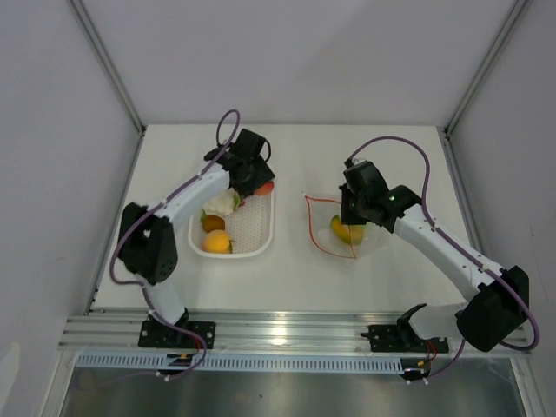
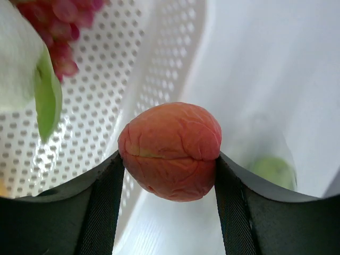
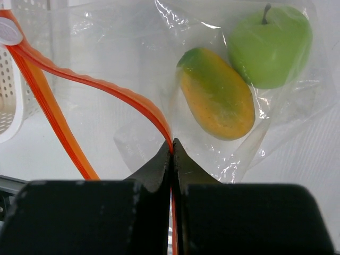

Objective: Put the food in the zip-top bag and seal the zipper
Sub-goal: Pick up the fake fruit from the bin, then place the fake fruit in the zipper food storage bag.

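The left tool (image 2: 169,159) grasps the peach (image 2: 170,138) across its widest sides, centre frame by the basket (image 2: 159,64) wall. The peach looks light, wrinkled and slightly soft (squeeze gently). The right tool (image 3: 172,151), lower centre, is clenched on the zipper (image 3: 106,87), the stiffest hold on the flimsy zip-top bag (image 3: 133,37).

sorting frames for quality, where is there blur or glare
Left wrist: peach between the jaws is sharp, grapes and cauliflower at top left are soft, a green blob at right is out of focus. Right wrist: white glare streaks on the crinkled bag; mango and apple are clear. Top view: bright reflection on the metal rail.
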`<action>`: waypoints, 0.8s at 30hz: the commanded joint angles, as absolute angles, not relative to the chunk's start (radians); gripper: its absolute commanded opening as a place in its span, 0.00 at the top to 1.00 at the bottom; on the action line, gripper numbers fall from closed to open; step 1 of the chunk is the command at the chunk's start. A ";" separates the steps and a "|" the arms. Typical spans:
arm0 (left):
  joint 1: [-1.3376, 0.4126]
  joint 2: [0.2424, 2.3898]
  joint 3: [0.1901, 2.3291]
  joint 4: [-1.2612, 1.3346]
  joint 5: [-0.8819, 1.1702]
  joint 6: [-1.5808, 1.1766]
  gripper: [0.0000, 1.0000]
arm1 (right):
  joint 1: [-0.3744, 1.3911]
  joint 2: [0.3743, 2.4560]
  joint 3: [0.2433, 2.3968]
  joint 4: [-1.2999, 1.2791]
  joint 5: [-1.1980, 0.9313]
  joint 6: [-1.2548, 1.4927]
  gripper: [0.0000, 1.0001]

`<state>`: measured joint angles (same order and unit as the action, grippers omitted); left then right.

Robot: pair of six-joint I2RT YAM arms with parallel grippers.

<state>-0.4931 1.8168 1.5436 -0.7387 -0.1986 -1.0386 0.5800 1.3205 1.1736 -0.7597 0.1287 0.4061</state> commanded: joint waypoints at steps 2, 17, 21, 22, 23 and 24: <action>-0.540 1.556 1.358 -0.597 -0.089 -0.931 0.99 | 0.577 1.313 1.232 -0.830 0.179 0.402 1.00; -0.715 1.229 1.003 -0.166 0.403 -0.943 0.99 | 0.641 1.342 1.213 -0.750 0.028 0.497 1.00; -0.785 1.265 0.991 -0.127 0.382 -0.968 0.99 | 0.675 1.342 1.197 -0.694 0.012 0.541 1.00; -0.788 1.288 0.989 -0.114 0.387 -0.972 0.99 | 0.683 1.345 1.195 -0.684 -0.018 0.563 1.00; -0.792 1.299 0.988 -0.107 0.390 -0.977 0.99 | 0.687 1.345 1.192 -0.678 -0.028 0.575 1.00; -0.796 1.307 0.985 -0.103 0.391 -0.985 0.99 | 0.693 1.344 1.181 -0.658 -0.032 0.587 1.00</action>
